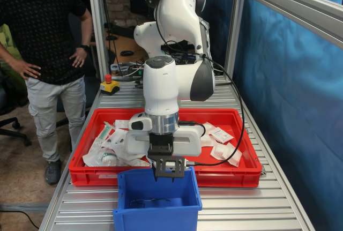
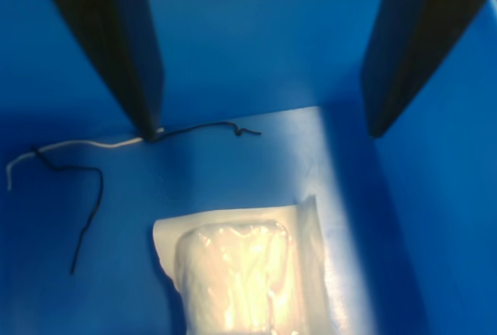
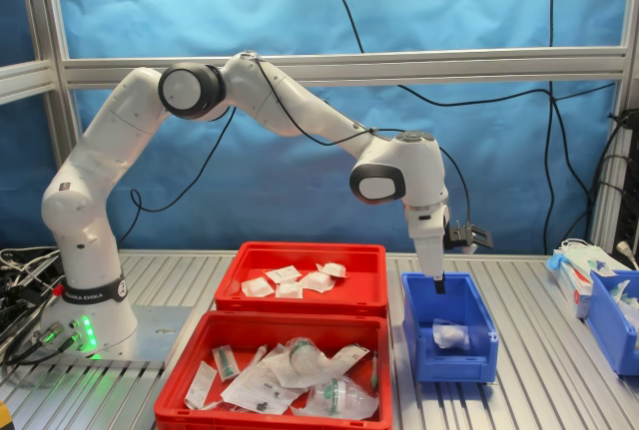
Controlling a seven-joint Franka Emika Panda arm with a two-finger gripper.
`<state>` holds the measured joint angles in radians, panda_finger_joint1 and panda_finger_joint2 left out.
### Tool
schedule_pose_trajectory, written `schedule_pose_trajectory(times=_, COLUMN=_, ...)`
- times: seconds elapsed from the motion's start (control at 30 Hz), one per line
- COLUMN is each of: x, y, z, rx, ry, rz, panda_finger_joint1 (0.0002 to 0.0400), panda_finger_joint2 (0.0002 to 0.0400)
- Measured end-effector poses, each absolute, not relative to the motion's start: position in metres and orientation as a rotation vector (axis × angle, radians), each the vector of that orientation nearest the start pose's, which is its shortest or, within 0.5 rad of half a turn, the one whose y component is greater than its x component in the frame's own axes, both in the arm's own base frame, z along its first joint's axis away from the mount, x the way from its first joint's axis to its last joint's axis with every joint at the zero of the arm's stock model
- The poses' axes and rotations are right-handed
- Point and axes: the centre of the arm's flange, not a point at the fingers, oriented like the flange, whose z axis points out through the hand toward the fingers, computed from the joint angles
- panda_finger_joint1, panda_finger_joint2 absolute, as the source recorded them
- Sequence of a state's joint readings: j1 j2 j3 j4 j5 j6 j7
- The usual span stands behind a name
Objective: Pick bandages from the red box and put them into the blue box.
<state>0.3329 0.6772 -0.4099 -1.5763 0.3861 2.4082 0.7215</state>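
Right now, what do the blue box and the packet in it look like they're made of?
The blue box looks like moulded plastic: smooth walls with a soft sheen and a thick rim. The bandage packet seems to be white paper-like wrap, with a clear film face over white padding, though it is blurred.

You saw the bandage (image 2: 241,273) cut off by the wrist view's edge, and the arm hid much of the red box (image 1: 236,172).
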Motion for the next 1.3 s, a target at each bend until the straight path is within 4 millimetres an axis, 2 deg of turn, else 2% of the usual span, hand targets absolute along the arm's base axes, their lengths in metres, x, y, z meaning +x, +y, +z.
schedule_pose_trajectory(times=0.1, x=0.719, y=-0.004, z=0.288, rx=-2.681, ry=1.378, rz=-0.298, panda_finger_joint1=0.0194, panda_finger_joint2=0.0194)
schedule_pose_trajectory(times=0.13, x=0.719, y=-0.004, z=0.289, rx=-2.681, ry=1.378, rz=-0.298, panda_finger_joint1=0.0244, panda_finger_joint2=0.0244)
schedule_pose_trajectory(times=0.27, x=0.719, y=-0.004, z=0.289, rx=-2.680, ry=1.378, rz=-0.298, panda_finger_joint1=0.0244, panda_finger_joint2=0.0244)
schedule_pose_trajectory(times=0.3, x=0.719, y=-0.004, z=0.289, rx=-2.680, ry=1.378, rz=-0.298, panda_finger_joint1=0.0294, panda_finger_joint2=0.0294)
schedule_pose_trajectory(times=0.43, x=0.719, y=-0.004, z=0.289, rx=-2.680, ry=1.377, rz=-0.298, panda_finger_joint1=0.0294, panda_finger_joint2=0.0294)
schedule_pose_trajectory(times=0.47, x=0.719, y=-0.004, z=0.289, rx=-2.680, ry=1.377, rz=-0.299, panda_finger_joint1=0.0344, panda_finger_joint2=0.0344)
schedule_pose_trajectory(times=0.6, x=0.718, y=-0.004, z=0.292, rx=-2.677, ry=1.376, rz=-0.300, panda_finger_joint1=0.0344, panda_finger_joint2=0.0344)
schedule_pose_trajectory(times=0.63, x=0.718, y=-0.004, z=0.293, rx=-2.676, ry=1.375, rz=-0.301, panda_finger_joint1=0.0387, panda_finger_joint2=0.0387)
schedule_pose_trajectory(times=0.77, x=0.715, y=-0.003, z=0.304, rx=-2.664, ry=1.371, rz=-0.303, panda_finger_joint1=0.0387, panda_finger_joint2=0.0387)
schedule_pose_trajectory(times=0.8, x=0.713, y=-0.003, z=0.307, rx=-2.661, ry=1.371, rz=-0.303, panda_finger_joint1=0.0398, panda_finger_joint2=0.0398)
schedule_pose_trajectory(times=0.83, x=0.708, y=-0.002, z=0.317, rx=-2.649, ry=1.368, rz=-0.300, panda_finger_joint1=0.0398, panda_finger_joint2=0.0398)
schedule_pose_trajectory(times=1.0, x=0.696, y=0.000, z=0.334, rx=-2.634, ry=1.361, rz=-0.293, panda_finger_joint1=0.0400, panda_finger_joint2=0.0400)
schedule_pose_trajectory(times=1.07, x=0.682, y=0.002, z=0.347, rx=-2.641, ry=1.344, rz=-0.288, panda_finger_joint1=0.0400, panda_finger_joint2=0.0400)
schedule_pose_trajectory(times=1.17, x=0.675, y=0.003, z=0.352, rx=-2.654, ry=1.331, rz=-0.287, panda_finger_joint1=0.0400, panda_finger_joint2=0.0400)
schedule_pose_trajectory(times=1.3, x=0.653, y=0.006, z=0.361, rx=-2.683, ry=1.300, rz=-0.268, panda_finger_joint1=0.0400, panda_finger_joint2=0.0400)
